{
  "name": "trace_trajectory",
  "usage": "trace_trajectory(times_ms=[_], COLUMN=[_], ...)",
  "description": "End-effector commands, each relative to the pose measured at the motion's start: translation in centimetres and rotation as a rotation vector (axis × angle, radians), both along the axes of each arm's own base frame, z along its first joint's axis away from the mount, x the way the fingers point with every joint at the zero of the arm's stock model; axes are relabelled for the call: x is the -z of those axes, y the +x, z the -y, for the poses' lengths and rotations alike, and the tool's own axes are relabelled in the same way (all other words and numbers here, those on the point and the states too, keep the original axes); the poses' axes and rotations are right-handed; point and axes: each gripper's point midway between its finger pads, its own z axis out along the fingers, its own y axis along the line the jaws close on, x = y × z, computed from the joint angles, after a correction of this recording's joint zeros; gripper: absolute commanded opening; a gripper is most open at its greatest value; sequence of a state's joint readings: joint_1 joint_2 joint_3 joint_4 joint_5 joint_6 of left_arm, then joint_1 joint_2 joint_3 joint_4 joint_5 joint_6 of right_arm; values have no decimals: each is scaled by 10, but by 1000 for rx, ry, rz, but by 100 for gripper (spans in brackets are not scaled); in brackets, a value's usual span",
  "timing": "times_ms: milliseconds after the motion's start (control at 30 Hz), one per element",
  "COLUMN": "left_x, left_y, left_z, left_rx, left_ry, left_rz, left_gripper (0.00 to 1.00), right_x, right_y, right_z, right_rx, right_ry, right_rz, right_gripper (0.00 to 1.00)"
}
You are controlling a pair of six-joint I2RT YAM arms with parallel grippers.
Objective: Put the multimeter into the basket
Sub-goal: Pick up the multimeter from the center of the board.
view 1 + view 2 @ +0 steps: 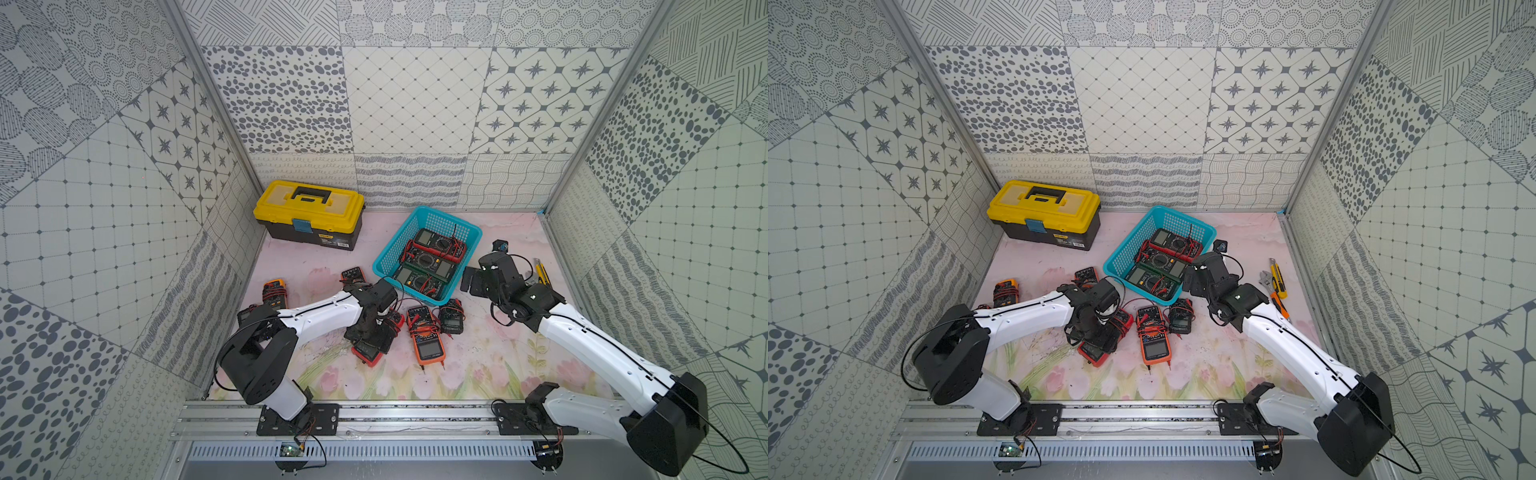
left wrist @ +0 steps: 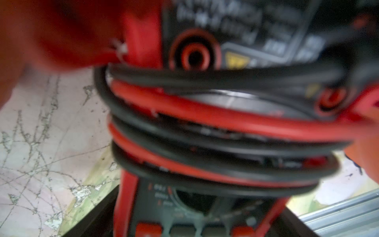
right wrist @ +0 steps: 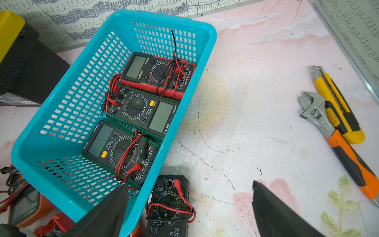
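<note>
Left wrist view is filled by a red multimeter (image 2: 205, 123) wound with red and black leads (image 2: 225, 115). It lies on the worktop (image 1: 478, 353) near the basket (image 1: 397, 239), with the left jaws down around it; whether they grip it I cannot tell. Both top views show 3 other multimeters (image 1: 432, 262) inside the basket, and in the right wrist view the right jaws stand spread wide, holding nothing, just beside the basket.

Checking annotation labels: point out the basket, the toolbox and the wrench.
basket (image 3: 164, 18): right wrist view, on the far rim.
toolbox (image 1: 286, 208): in a top view, on the yellow lid.
wrench (image 3: 315, 115): right wrist view, on the silver head.
</note>
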State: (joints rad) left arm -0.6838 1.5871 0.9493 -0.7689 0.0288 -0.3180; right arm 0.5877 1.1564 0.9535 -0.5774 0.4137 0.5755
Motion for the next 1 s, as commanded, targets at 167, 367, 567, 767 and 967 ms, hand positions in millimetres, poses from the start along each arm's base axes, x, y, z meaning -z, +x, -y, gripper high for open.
trace_trajectory(times_ms=[167, 367, 567, 767, 967], left_x=[-2, -17, -46, -75, -105], left_y=[-4, -7, 0, 7, 18], left_z=[-15, -15, -8, 2, 9], left_rx=[-137, -145, -69, 38, 133], left_ry=[17, -68, -172, -269, -319], left_rz=[44, 110, 247, 378, 532], left_gripper=[43, 3, 0, 0, 0], right_x=[1, 5, 0, 0, 13], right_y=[7, -1, -16, -33, -44], right_z=[-33, -95, -150, -186, -211], right_rx=[-97, -347, -638, -847, -968], right_ry=[102, 274, 357, 437, 547], right_rz=[5, -34, -173, -333, -470], right_gripper=[99, 98, 96, 92, 87])
